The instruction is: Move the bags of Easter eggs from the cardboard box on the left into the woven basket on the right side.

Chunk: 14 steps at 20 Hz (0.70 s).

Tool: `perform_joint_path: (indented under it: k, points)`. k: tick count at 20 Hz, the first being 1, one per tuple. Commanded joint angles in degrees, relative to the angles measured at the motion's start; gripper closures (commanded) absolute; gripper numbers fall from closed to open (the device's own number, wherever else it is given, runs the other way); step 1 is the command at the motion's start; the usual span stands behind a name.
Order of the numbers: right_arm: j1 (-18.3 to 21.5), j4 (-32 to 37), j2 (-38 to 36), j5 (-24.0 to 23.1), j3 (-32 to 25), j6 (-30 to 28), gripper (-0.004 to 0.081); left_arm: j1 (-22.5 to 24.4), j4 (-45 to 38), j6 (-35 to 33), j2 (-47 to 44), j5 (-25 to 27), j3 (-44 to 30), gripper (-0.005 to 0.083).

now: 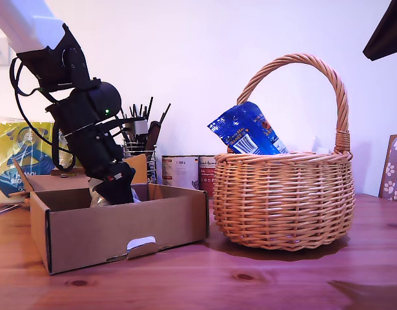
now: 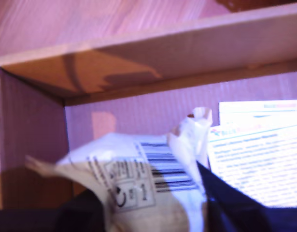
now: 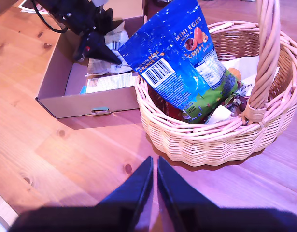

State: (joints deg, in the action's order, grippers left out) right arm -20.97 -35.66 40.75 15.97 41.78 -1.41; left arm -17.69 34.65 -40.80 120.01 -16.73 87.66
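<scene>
Silvery-white packet (image 2: pixel 138 183) pinched (boxed) — pencil holder (image 1: pixel 139 145) behind.

The exterior view sits low at desk (image 1: pixel 301 284) height, side-on. The first wrist view peers close inside the cardboard box (image 2: pixel 138 53). The second wrist view looks down from above on the box and the woven basket (image 3: pixel 211 140), which the exterior view shares.

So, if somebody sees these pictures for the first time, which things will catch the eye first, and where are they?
Probably the round honey-tan wicker basket with its tall arched handle, at the exterior view's right, with a shiny blue foil packet poking out of it. Next, my black first tool reaching into the shallow brown cardboard box at the exterior view's left, at a crinkly silvery-white packet.
</scene>
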Motion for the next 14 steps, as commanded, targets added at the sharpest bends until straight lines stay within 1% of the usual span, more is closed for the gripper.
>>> perform_joint_path:
  k: [1, 6, 8, 10, 14]
  points:
    - [0.2, 0.2, 0.0, 0.0, -1.0, -0.1, 0.0775, -0.1, 1.6, 0.4, -0.5, 0.4, -1.3, 0.0557]
    - [0.2, 0.2, 0.0, 0.0, -1.0, -0.1, 0.0775, -0.6, 5.9, 0.4, -6.8, 0.8, -1.3, 0.0557]
    - [0.2, 0.2, 0.0, 0.0, -1.0, -0.1, 0.0775, -1.2, 8.6, 1.9, -8.9, 2.1, -1.3, 0.0556]
    - [0.2, 0.2, 0.0, 0.0, -1.0, -0.1, 0.0775, -2.1, 10.6, 3.1, -11.0, 2.3, -1.3, 0.0556]
    - [0.2, 0.2, 0.0, 0.0, -1.0, -0.1, 0.0775, -3.9, 11.3, 3.3, -16.6, 2.3, -1.3, 0.0556]
